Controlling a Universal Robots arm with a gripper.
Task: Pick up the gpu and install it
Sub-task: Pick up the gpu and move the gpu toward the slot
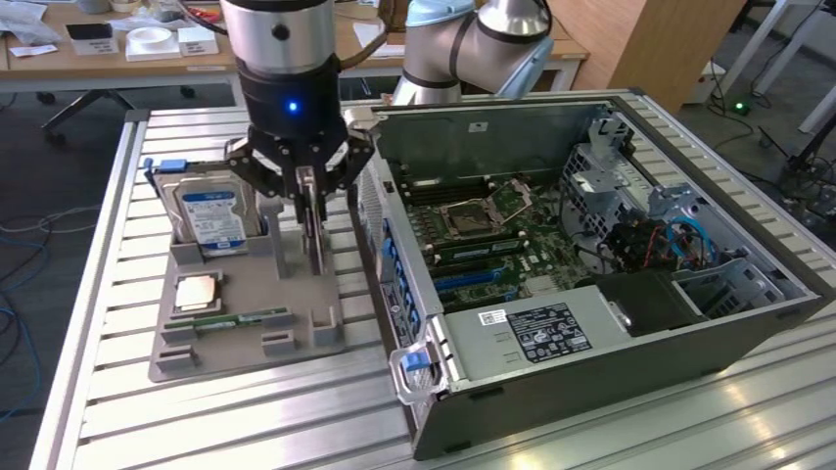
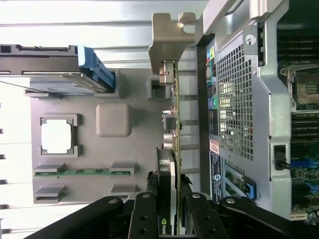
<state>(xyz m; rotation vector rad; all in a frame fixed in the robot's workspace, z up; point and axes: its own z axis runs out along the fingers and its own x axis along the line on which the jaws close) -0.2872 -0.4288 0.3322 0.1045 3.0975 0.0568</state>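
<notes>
**Item:** gpu. Thin dark card, standing upright at the edge of the holder nearest the case. Its lower edge is at the holder's slot; whether it has cleared the slot cannot be told.

**Grip:** fingers closed on the gpu, one on each flat face, clamping its upper edge.

**Key relation:** the gpu hangs below the fingers, between them. Its long axis reads as level, running from the fingers toward the exterior view's back. Its flat faces lie parallel to the case's near wall. The case is just beside the card on the exterior view's right, not touching it.

**Carrier:** grey holder, flat on the slatted worktop, beside the case on the exterior view's left.

**Other contents of holder:**
- hard drive, upright, in the corner away from the case
- CPU, flat in its recess along the edge away from the case
- memory stick, on its long edge, in the holder's slots

**Case:** lying open side up, motherboard exposed. Blue slots sit near the wall nearest the holder.

**Status (judged):** the card is gripped at the holder and not yet in the case.
</notes>
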